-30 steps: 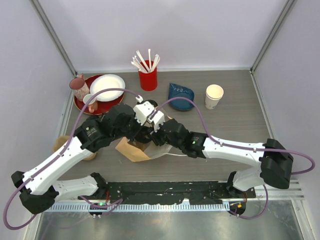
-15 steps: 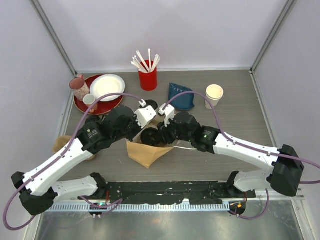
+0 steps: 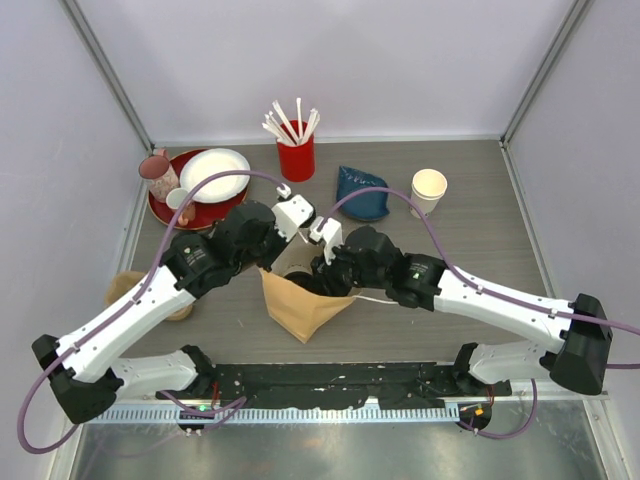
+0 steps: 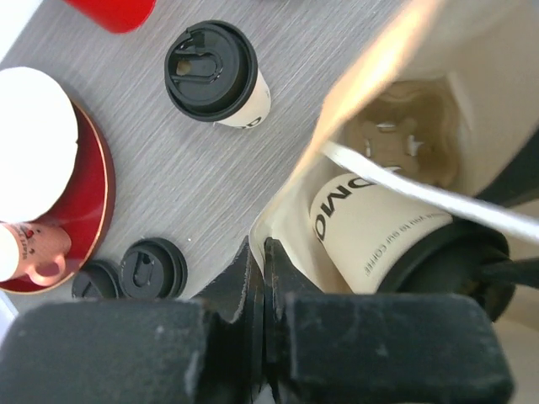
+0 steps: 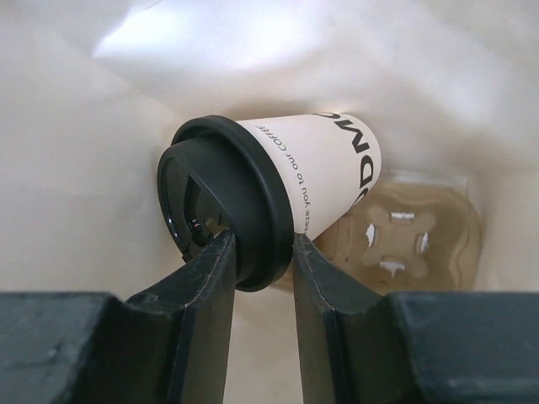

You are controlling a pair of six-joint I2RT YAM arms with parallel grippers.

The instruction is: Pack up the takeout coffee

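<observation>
The right hand (image 5: 259, 244) is clamped on the black lid of one takeout coffee cup (image 5: 324, 172). This cup is inside the paper bag (image 3: 300, 305), tilted almost onto its side, above the cardboard cup carrier (image 5: 404, 236) at the bottom of the bag. The left hand (image 4: 263, 257) has its fingers pressed together on the edge of the bag and holds the mouth open. We think the main risk comes from the grip. The hand holds only the lid, so the lid may come off the cup, or the cup may turn between the fingers. Because the cup leans so much, liquid could run out if it is filled. The cup must also become upright before it meets a hole of the carrier; if it is released as it is now, it will probably end lying on its side. If the thin paper edge slips from the left hand, the bag could fall closed around the right hand. The left wrist view shows what the others do not: the second takeout coffee cup (image 4: 217, 74) stands on the bench (image 4: 210, 168) in the upper left of the frame, outside the bag, and two loose lids (image 4: 152, 268) lie at the lower left. In the top view the arms cover both cups, but we see part of the bag near the centre. Only the right wrist view shows the grip on the lid.
</observation>
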